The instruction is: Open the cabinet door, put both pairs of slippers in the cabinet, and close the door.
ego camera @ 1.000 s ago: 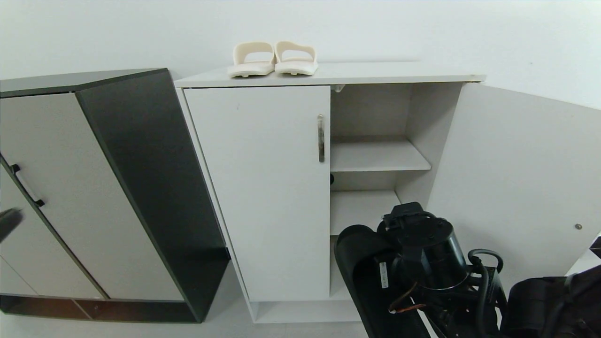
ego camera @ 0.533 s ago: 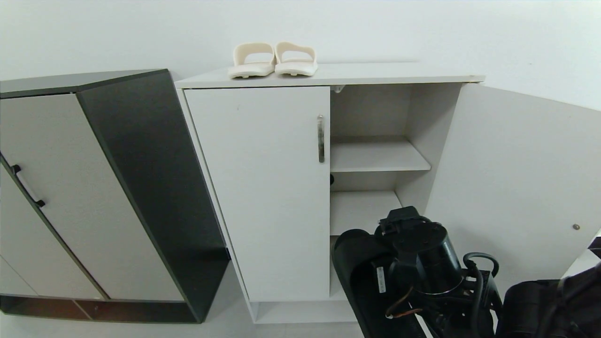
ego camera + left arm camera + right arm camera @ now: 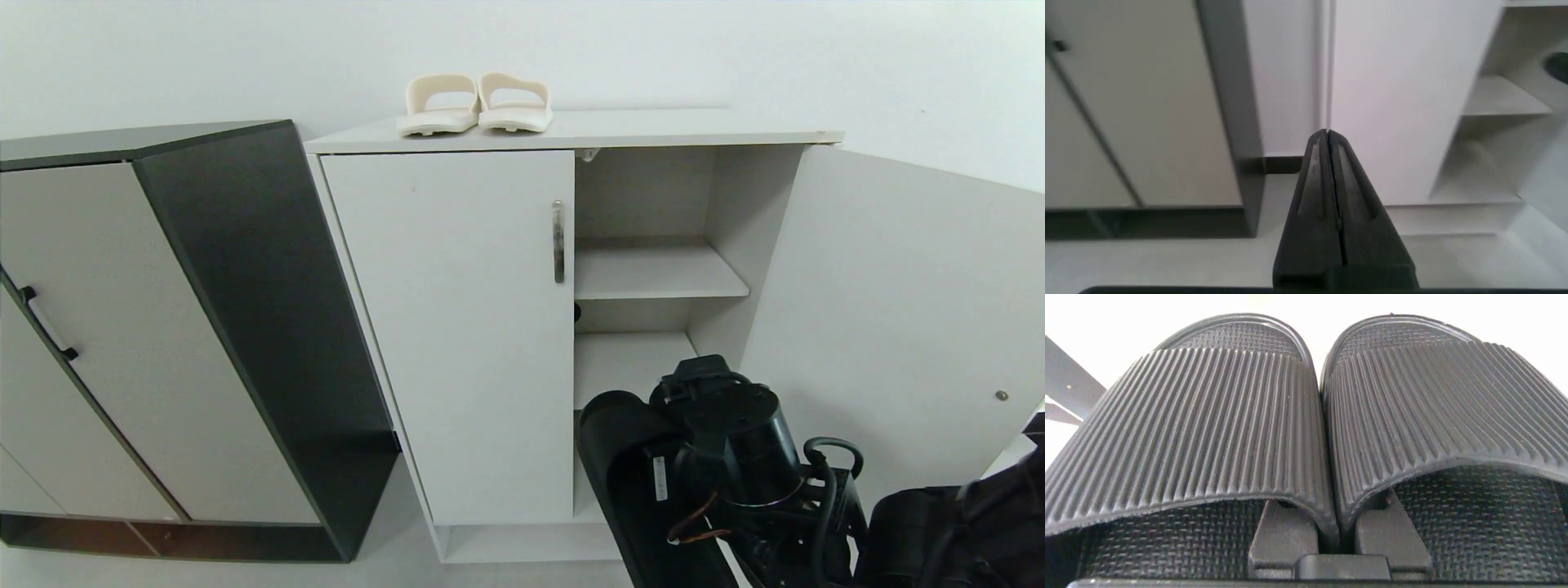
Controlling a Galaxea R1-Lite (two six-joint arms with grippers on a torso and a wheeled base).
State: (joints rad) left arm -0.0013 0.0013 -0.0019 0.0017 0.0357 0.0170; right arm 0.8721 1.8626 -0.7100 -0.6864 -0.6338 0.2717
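Observation:
A pair of cream slippers (image 3: 475,103) sits on top of the white cabinet (image 3: 694,129). Its right door (image 3: 898,310) stands wide open and its left door (image 3: 457,327) is closed. In front of the open lower compartment, my right arm holds a pair of black ribbed slippers (image 3: 624,465). In the right wrist view, my right gripper (image 3: 1335,529) is shut on the inner edges of the two black slippers (image 3: 1225,408), side by side. My left gripper (image 3: 1328,147) is shut with nothing in it, low down and facing the cabinet fronts.
Two bare white shelves (image 3: 653,273) (image 3: 624,363) show inside the open half. A dark cabinet (image 3: 269,327) with pale doors stands close on the left of the white one. Light floor (image 3: 1290,204) lies in front of both.
My left gripper, a blur at the head view's left edge a second ago, has left that view. My right arm with the black slippers has shifted slightly left.

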